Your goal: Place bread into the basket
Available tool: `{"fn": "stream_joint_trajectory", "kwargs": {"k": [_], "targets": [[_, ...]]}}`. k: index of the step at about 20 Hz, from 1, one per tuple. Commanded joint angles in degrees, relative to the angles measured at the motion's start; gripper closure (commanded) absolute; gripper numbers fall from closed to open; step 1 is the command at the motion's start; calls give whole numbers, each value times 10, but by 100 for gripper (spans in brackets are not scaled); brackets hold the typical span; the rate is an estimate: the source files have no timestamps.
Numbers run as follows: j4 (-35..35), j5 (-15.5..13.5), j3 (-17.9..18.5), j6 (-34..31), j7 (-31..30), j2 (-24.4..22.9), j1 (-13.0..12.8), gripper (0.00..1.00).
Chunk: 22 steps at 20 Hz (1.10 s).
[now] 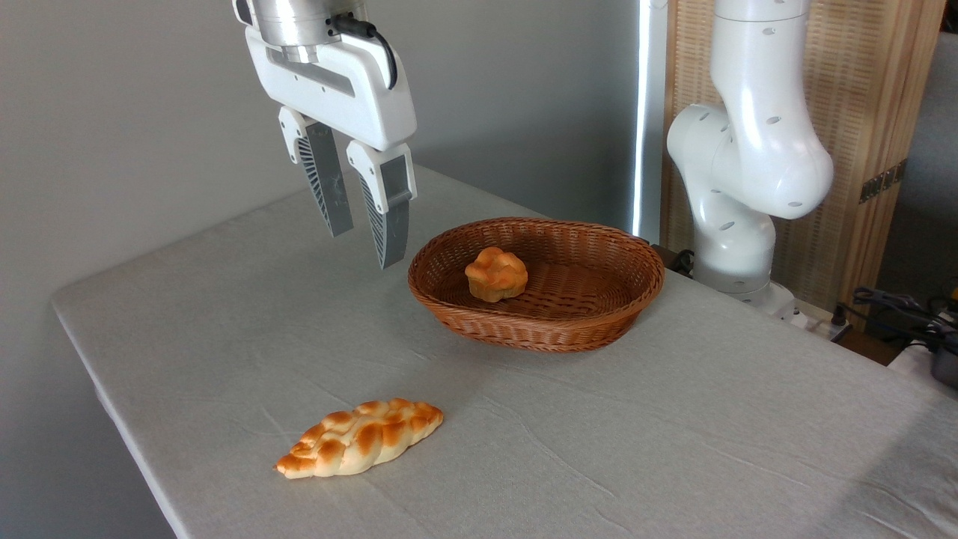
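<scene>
A long flat braided loaf (361, 438) with golden-orange top and pointed ends lies at seven o'clock on the pale grey cloth-covered table (673, 419), alone.

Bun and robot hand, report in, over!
Gripper open, empty, hanging left of basket. Bun inside basket. Braided loaf on table, out of the way.

The golden round bun (495, 274) sits inside the brown oval wicker basket (584, 329).
</scene>
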Motion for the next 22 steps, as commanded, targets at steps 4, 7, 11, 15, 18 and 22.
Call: {"fn": "stream_joint_trajectory", "kwargs": {"k": [4,7,11,15,18,22], "targets": [[16,43,-36,-23,15,1,19,0],[16,44,-46,-23,26,2,25,0],[16,44,-79,-24,27,2,61,0],[15,44,-80,-24,27,2,61,0],[15,44,-80,-24,29,2,61,0],[15,44,-79,-24,27,1,61,0]]}}
